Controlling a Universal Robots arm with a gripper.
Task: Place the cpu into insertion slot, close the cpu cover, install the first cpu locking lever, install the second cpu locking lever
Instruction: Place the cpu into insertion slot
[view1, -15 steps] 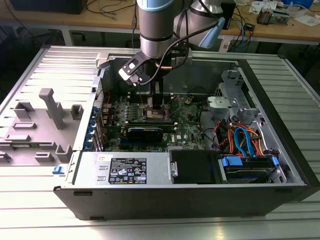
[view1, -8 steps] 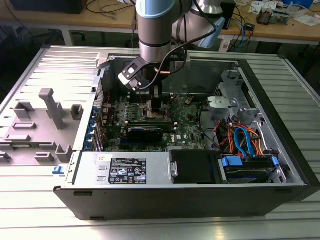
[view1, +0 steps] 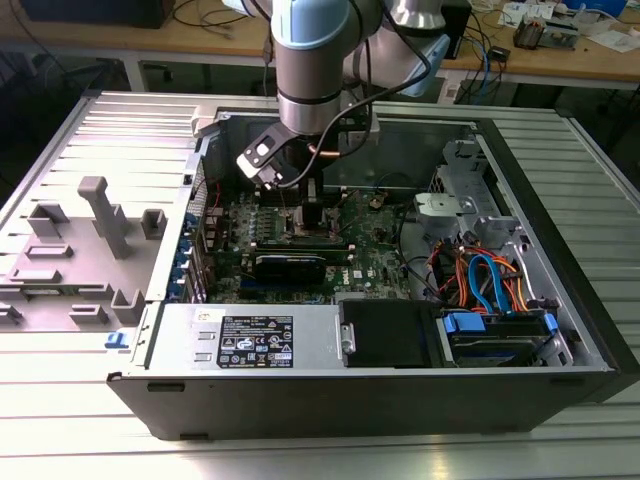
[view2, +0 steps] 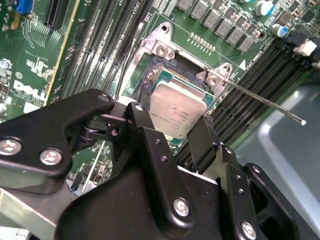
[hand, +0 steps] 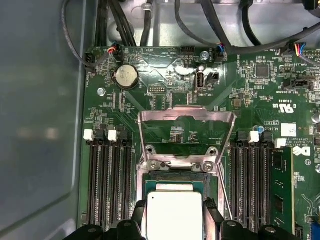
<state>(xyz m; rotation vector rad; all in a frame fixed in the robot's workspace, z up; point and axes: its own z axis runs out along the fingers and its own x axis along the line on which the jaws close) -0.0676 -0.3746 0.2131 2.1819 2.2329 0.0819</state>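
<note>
Second wrist view: your gripper (view2: 170, 120) pinches the chip (view2: 176, 107) by two opposite edges, over the socket (view2: 151, 79); seated or not, you cannot tell | set it level, square to the rim, no force | cover (hand: 186, 115) stands open on the near side, lever (view2: 260, 100) juts out beyond, memory slots (hand: 107, 185) crowd both sides.

The cpu (view2: 177, 107) has a smooth, dull silver-grey metal top; the cpu cover (hand: 185, 116) is bright bare metal; the hand (view2: 172, 127) looks matt black.
</note>
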